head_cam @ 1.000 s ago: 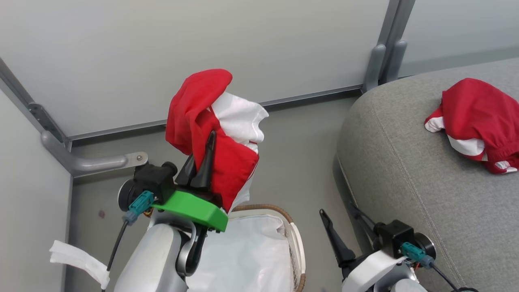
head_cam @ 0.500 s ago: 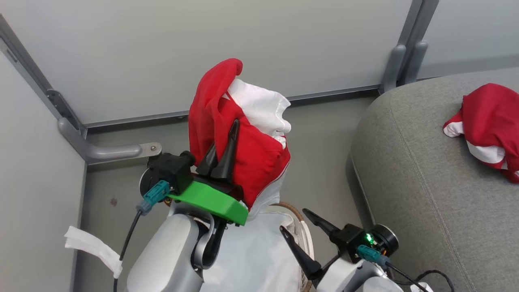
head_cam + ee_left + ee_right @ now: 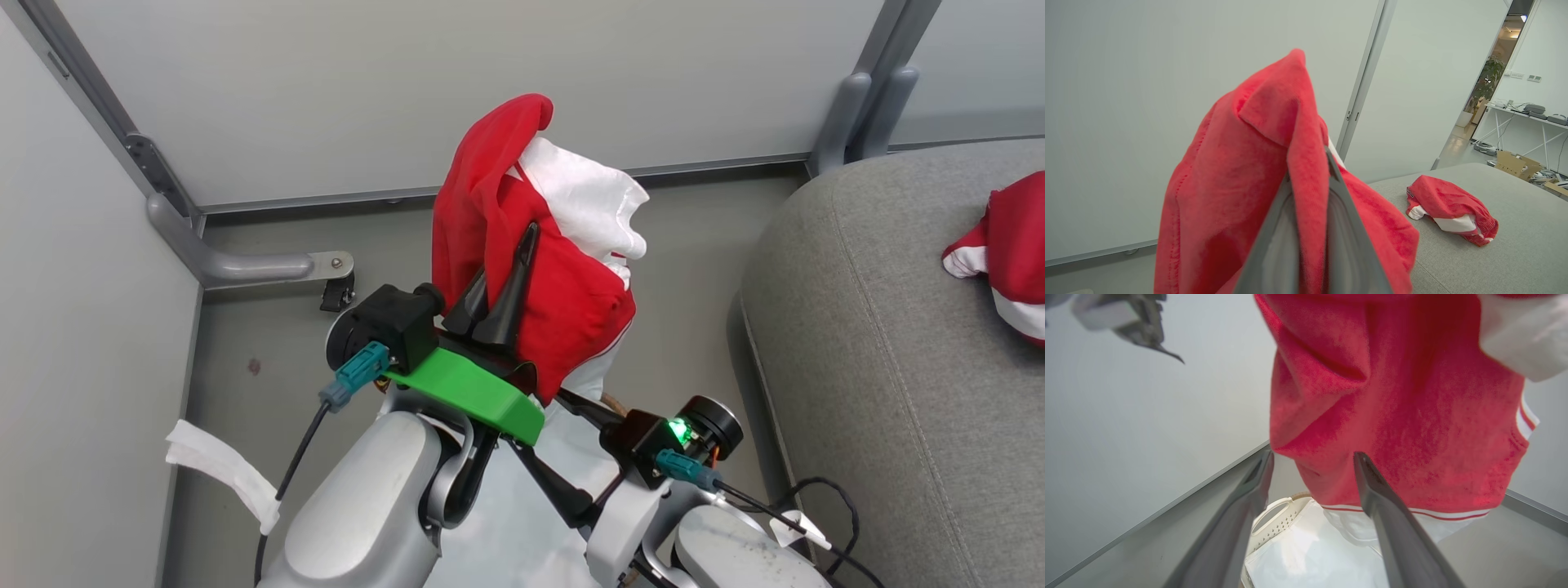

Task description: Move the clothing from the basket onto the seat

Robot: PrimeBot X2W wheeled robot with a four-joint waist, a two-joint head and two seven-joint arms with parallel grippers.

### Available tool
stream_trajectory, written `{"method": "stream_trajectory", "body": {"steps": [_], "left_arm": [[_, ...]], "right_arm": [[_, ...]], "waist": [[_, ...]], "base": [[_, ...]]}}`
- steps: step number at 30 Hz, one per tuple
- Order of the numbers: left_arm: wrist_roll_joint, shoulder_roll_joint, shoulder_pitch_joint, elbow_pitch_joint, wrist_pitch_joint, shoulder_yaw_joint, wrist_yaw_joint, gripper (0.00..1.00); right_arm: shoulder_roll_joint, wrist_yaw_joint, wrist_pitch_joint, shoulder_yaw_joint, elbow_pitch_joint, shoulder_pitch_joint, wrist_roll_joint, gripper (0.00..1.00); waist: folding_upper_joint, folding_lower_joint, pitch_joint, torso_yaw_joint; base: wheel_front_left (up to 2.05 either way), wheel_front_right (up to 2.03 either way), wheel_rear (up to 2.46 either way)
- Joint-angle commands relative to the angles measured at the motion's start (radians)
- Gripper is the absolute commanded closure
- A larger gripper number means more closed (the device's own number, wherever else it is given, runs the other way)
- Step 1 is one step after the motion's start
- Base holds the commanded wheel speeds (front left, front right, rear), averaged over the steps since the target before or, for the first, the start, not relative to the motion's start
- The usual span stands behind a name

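Note:
My left gripper (image 3: pixel 506 255) is shut on a red garment with white trim (image 3: pixel 539 261), one piece of the clothing, held up high above the basket. In the left wrist view a fold of the red fabric (image 3: pixel 1241 196) is pinched between the left gripper's (image 3: pixel 1310 163) two fingers. My right gripper (image 3: pixel 555 433) is open, reaching under the hanging garment; its wrist view shows the jaws (image 3: pixel 1313 453) apart just below the red cloth (image 3: pixel 1392 416). The basket's brown rim (image 3: pixel 608 402), white handle (image 3: pixel 1274 518) and liner lie beneath. A second red garment (image 3: pixel 1008 261) (image 3: pixel 1447 204) rests on the grey seat (image 3: pixel 882 343) (image 3: pixel 1515 253).
Pale wall panels with grey metal posts close off the back and left; a curved metal bracket (image 3: pixel 245 265) sits at floor level. A white strip (image 3: pixel 220 478) hangs at the lower left. A black cable (image 3: pixel 816 506) trails from my right wrist beside the seat's edge.
The camera has swung, shifting everything. My right gripper has swung left from beside the seat to under the hanging garment. The left gripper keeps the garment held up.

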State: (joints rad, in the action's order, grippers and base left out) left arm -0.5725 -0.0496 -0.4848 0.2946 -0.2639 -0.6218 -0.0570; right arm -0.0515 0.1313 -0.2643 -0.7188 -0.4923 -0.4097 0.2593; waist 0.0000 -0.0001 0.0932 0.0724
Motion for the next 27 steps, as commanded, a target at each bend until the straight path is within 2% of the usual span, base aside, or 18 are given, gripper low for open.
{"method": "stream_trajectory", "body": {"steps": [1, 9, 10, 12, 13, 27], "left_arm": [[-0.013, -0.002, -0.021, -0.004, -0.001, -0.006, 0.007, 1.00], [-0.036, -0.002, -0.042, -0.009, -0.001, -0.051, 0.014, 1.00], [-0.042, -0.002, -0.044, -0.011, -0.001, -0.057, 0.014, 1.00], [-0.053, -0.002, -0.048, -0.013, -0.001, -0.070, 0.016, 1.00], [-0.057, -0.002, -0.048, -0.014, -0.001, -0.075, 0.018, 1.00], [-0.050, -0.002, -0.037, 0.006, -0.001, -0.048, 0.021, 1.00]], "right_arm": [[-0.001, -0.001, 0.000, -0.009, -0.004, -0.016, 0.007, 0.00], [-0.001, -0.001, 0.000, -0.005, -0.059, -0.070, 0.013, 0.00], [-0.001, -0.001, 0.000, -0.002, -0.064, -0.077, 0.018, 0.16], [-0.002, -0.001, 0.000, 0.002, -0.078, -0.088, 0.029, 0.92], [-0.002, -0.001, 0.000, 0.001, -0.083, -0.092, 0.034, 1.00], [-0.003, -0.001, 0.000, 0.029, -0.188, -0.051, 0.056, 1.00]], "waist": [[0.0000, 0.0001, 0.008, 0.008], [0.0000, 0.0001, 0.019, 0.028], [0.0000, 0.0001, 0.020, 0.031], [0.0000, 0.0001, 0.019, 0.037], [0.0000, 0.0001, 0.019, 0.040], [0.0000, 0.0001, 0.014, 0.033]], "base": [[0.00, 0.00, 0.00], [0.00, 0.00, 0.00], [0.00, 0.00, 0.00], [0.00, 0.00, 0.00], [0.00, 0.00, 0.00], [0.00, 0.00, 0.00]]}}
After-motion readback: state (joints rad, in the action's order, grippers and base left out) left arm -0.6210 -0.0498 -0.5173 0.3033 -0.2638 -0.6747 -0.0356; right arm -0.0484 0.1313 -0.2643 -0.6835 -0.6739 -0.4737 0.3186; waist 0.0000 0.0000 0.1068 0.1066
